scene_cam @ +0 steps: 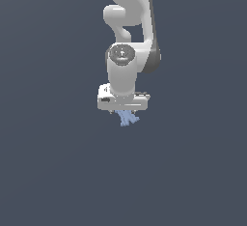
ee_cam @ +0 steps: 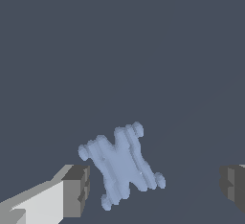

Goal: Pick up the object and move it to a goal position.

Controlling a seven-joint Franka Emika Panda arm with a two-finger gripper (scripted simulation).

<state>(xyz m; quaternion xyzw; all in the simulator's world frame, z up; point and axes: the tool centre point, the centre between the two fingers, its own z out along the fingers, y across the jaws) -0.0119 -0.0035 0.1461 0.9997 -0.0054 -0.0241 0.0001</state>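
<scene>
Arm: the white Panda arm [scene_cam: 129,36] comes down from the top centre of the exterior view, its wrist pointing straight down.
Claw: the claw [scene_cam: 124,114] sits just below the middle of the exterior view; in the wrist view its two dark grey fingertips [ee_cam: 76,189] stand wide apart, one at each lower corner of the frame, and neither touches anything.
Object: the pale-blue pronged object [ee_cam: 121,164] lies between the fingertips, closer to the one in the lower left corner, with clear gaps on both sides.
Object, exterior view: it [scene_cam: 128,118] shows just under the claw's white body, its prongs poking out below.
Surface: plain dark blue-grey ground [scene_cam: 48,172] fills the rest of both views.
</scene>
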